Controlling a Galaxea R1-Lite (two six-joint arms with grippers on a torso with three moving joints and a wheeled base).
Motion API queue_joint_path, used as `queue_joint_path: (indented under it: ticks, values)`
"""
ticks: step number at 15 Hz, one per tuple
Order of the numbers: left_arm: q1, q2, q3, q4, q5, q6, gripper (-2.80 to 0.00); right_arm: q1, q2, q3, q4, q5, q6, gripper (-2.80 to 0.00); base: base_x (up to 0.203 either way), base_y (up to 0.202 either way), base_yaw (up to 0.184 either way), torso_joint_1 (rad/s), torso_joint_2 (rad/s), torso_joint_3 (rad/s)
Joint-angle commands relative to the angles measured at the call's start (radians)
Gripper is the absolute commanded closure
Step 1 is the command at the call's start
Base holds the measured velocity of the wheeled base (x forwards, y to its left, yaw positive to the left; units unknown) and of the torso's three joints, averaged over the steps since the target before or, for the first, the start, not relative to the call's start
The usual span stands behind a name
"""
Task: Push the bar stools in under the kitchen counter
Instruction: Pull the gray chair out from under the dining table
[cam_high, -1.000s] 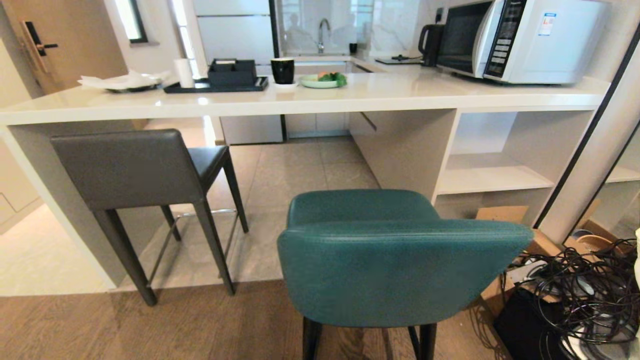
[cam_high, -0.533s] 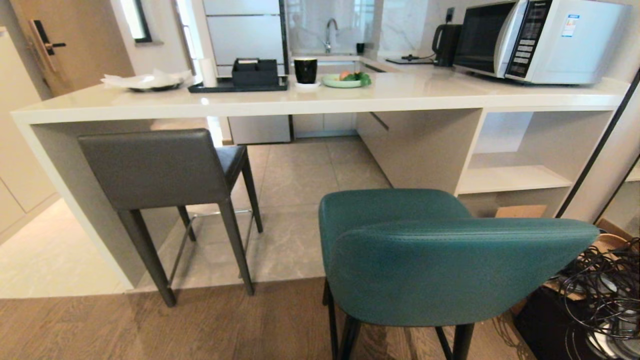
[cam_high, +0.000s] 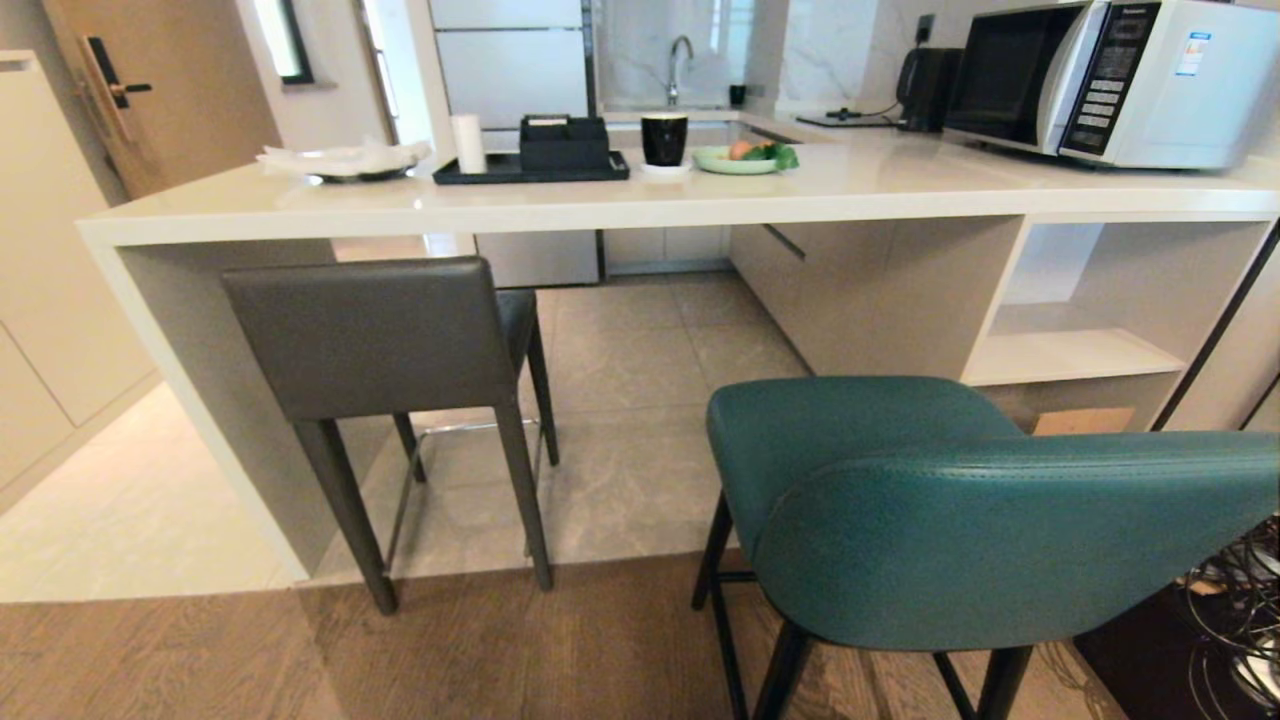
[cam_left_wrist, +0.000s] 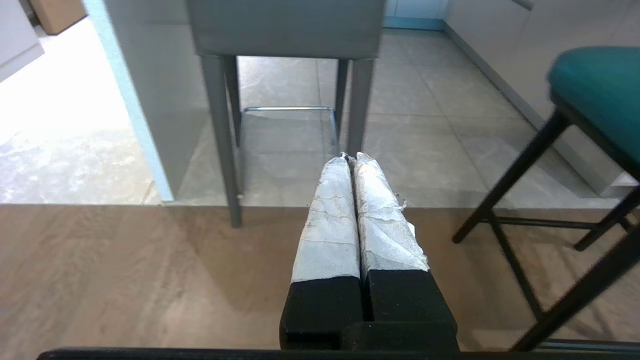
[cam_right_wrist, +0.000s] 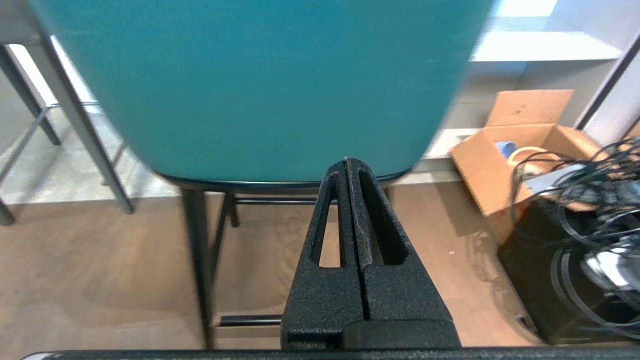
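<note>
Facing teal stool (cam_high: 990, 530), grey stool (cam_high: 370, 335) under counter (cam_high: 620, 205), both jaws pressed together

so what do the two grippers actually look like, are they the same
Not quite. The left gripper has black bases with fingers wrapped in wrinkled, cracked white tape. The right gripper is bare, rough-textured black plastic, each tapered finger having a long slot cut through it.
</note>
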Motion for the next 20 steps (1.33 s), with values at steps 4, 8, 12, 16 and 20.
queue_joint_path:
  ticks: [4, 8, 12, 16, 20]
  values:
    - [0.000, 0.002, 0.000, 0.000, 0.000, 0.000, 0.00, 0.000, 0.001, 0.000, -0.001, 0.001, 0.002, 0.00, 0.000, 0.197, -0.002, 0.003, 0.00, 0.004]
    - [0.000, 0.002, 0.000, 0.000, 0.000, 0.000, 0.00, 0.000, 0.001, 0.000, -0.001, -0.001, 0.009, 0.00, 0.000, 0.199, -0.001, 0.003, 0.00, 0.005]
    - [0.000, 0.003, 0.000, 0.000, 0.000, 0.000, 0.00, 0.000, 0.001, 0.000, -0.001, -0.002, 0.017, 0.00, 0.000, 0.198, -0.001, 0.002, 0.01, -0.001]
    - [0.000, 0.003, 0.002, 0.000, 0.000, -0.002, 0.00, 0.000, 0.001, 0.000, -0.001, -0.002, 0.018, 0.00, 0.000, 0.198, -0.002, 0.001, 0.00, 0.001]
    - [0.000, 0.003, 0.001, 0.000, 0.000, -0.002, 0.00, 0.000, 0.001, 0.000, -0.001, -0.004, 0.021, 0.00, 0.000, 0.199, -0.003, 0.000, 0.00, 0.001]
